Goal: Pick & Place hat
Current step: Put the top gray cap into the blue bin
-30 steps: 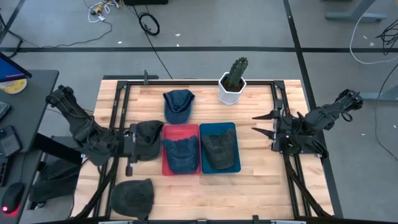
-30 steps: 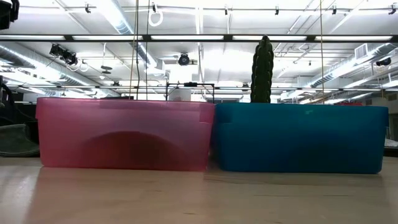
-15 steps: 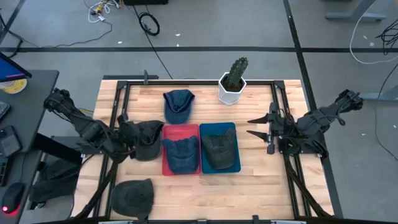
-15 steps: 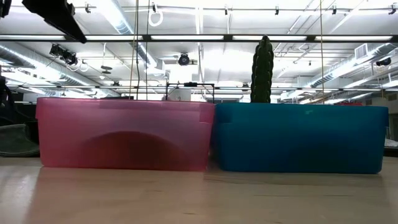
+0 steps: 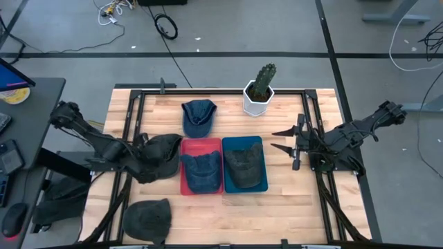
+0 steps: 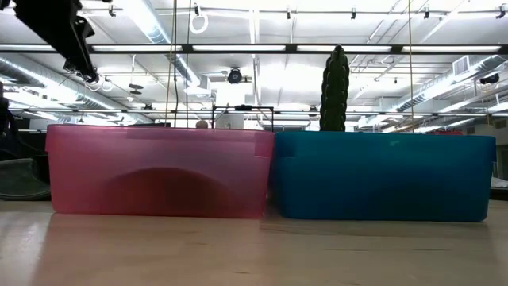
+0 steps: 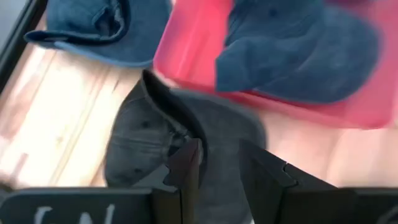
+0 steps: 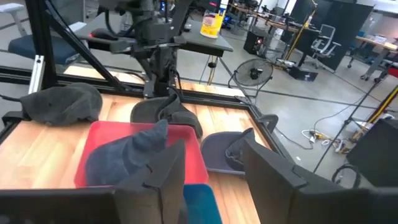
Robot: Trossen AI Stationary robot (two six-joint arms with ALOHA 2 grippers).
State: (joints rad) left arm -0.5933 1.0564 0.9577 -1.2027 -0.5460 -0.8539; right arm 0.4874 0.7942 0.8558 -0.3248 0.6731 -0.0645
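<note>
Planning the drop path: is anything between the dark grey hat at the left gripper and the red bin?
Nothing visible. The dark grey hat at the left gripper lies right beside the red bin, which already holds a blue denim hat.

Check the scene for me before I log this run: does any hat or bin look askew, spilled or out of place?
Nothing stands out. The red bin and blue bin sit side by side, a hat in each. The left gripper is above the dark gray hat beside the red bin.
</note>
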